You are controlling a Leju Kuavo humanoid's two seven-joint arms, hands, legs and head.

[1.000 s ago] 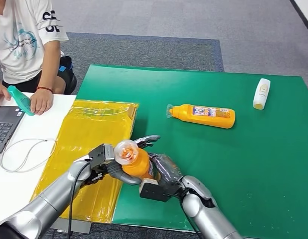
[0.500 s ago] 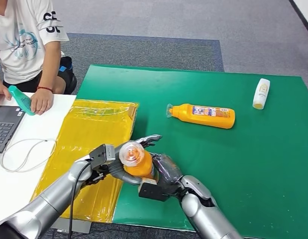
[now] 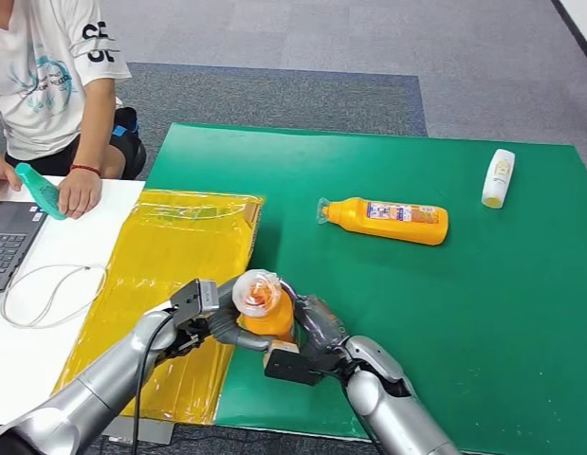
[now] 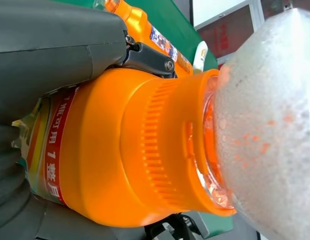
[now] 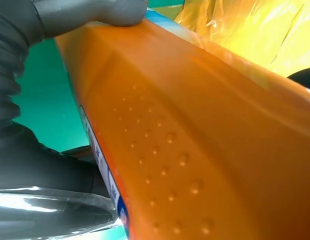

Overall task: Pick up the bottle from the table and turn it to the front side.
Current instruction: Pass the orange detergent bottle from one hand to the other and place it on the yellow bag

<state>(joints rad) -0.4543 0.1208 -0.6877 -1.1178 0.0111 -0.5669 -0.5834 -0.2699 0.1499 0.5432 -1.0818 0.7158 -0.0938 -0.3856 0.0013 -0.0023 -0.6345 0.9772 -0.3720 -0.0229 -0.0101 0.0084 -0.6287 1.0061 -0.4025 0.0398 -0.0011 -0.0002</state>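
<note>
Two silver robot hands grip one orange bottle (image 3: 265, 308) above the near edge of a green mat (image 3: 433, 313). The left hand (image 3: 218, 318) wraps its dark fingers (image 3: 240, 336) around the bottle's shoulder just below the ribbed orange cap (image 4: 165, 150), with the clear, plastic-wrapped top (image 3: 256, 290) rising past the fingertips toward the head camera. The right hand (image 3: 312, 336) holds the lower body of the same bottle, its fingers closed around it; in the right wrist view a grey thumb (image 5: 92, 10) presses on the orange side above a patch of raised dots. The bottle sits between the two hands, lifted off the mat and tilted with its cap end up. A red-and-white label band (image 4: 55, 150) lies right beside the left hand's fingers.

Beyond the fingertips, a second orange bottle (image 3: 384, 220) lies on its side on the mat, well apart from the hands. A small white bottle (image 3: 498, 177) lies at the mat's far right. A yellow plastic sheet (image 3: 169, 275) lies just beside the left hand. A person in a white shirt (image 3: 50, 76) sits at a white table (image 3: 40, 313) with a laptop (image 3: 8, 242), one hand on a teal bottle (image 3: 38, 190).
</note>
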